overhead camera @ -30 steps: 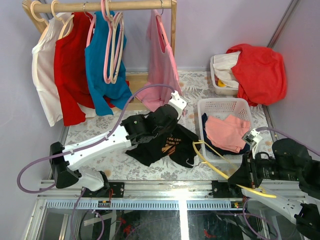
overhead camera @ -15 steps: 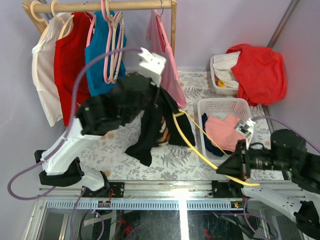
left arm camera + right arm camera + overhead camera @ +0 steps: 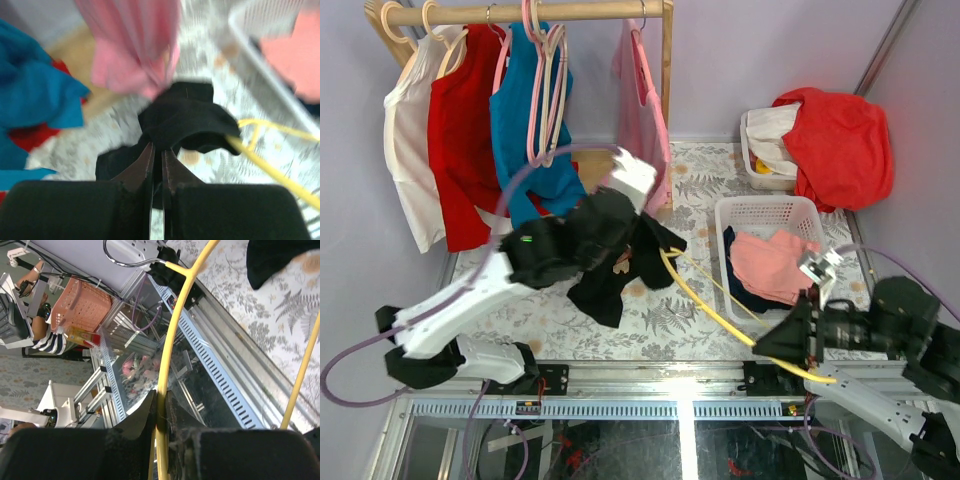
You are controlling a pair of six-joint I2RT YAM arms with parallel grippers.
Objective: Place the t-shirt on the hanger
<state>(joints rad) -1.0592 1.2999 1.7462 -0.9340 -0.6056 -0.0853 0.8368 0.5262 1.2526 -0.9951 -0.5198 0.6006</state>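
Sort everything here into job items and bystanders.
Job: black t-shirt, held up by left gripper; yellow hanger, in right gripper.
Bystanders: white basket, pink cloth in it, red cloth, hung teal shirt, pink hangers.

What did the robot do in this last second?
The left gripper lifted the t-shirt off the table, high at first, then lowered slightly; it now dangles. The right gripper swung the hanger up so its end meets the shirt. Both grips held; the rail clothes and basket stayed put.
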